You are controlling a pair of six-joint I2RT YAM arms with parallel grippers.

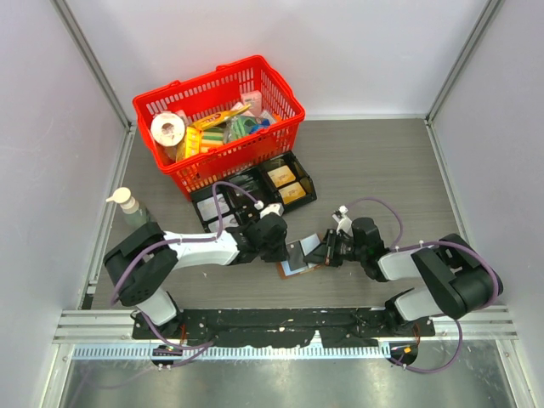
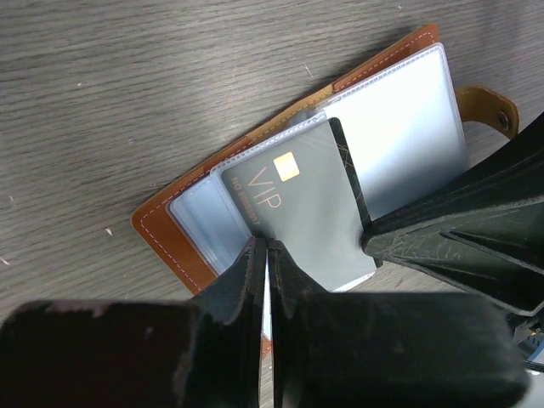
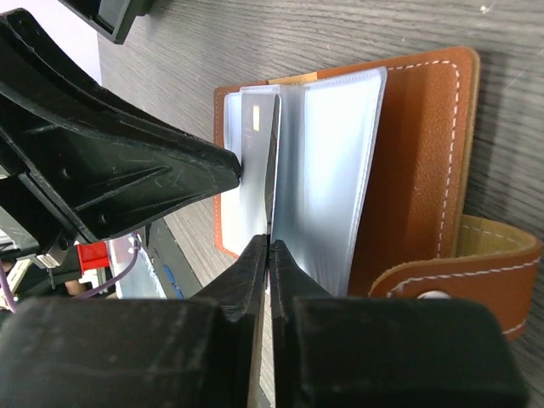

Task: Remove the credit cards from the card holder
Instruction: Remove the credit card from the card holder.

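The card holder (image 2: 174, 240) lies open on the wooden table, brown leather with clear plastic sleeves; from above it sits between the two arms (image 1: 286, 269). A grey credit card (image 2: 306, 212) marked VIP sticks partway out of a sleeve. My left gripper (image 2: 266, 244) is shut on the card's lower left edge, coming from the left (image 1: 286, 243). My right gripper (image 3: 269, 241) is shut on the card's dark edge (image 3: 273, 161). The holder's strap (image 3: 476, 263) hangs at its right.
A red basket (image 1: 285, 127) full of groceries stands at the back. A black divided tray (image 1: 308, 180) with small packets sits just behind the card holder. A pump bottle (image 1: 129, 205) stands at the left wall.
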